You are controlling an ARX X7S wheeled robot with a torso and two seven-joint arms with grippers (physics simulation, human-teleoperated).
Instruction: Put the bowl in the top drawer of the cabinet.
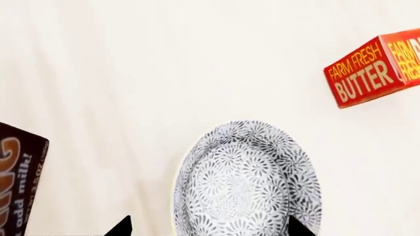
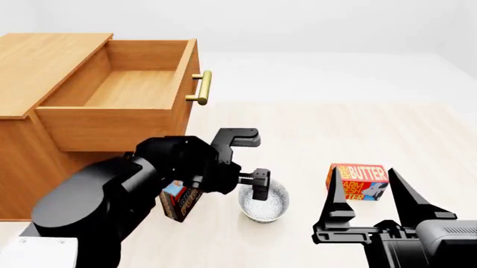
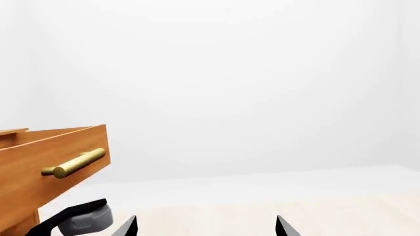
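The speckled white bowl stands upright on the pale floor in front of the cabinet. The top drawer is pulled out and empty, its brass handle facing right. My left gripper hangs open just above the bowl. One fingertip is over the bowl's inside and the other is outside its rim. In the head view a finger reaches down to the bowl. My right gripper is open and empty, low at the right.
A red butter box lies right of the bowl, behind my right gripper's fingers. A dark brown box stands close to the bowl's left, half under my left arm. The cabinet front rises to their left.
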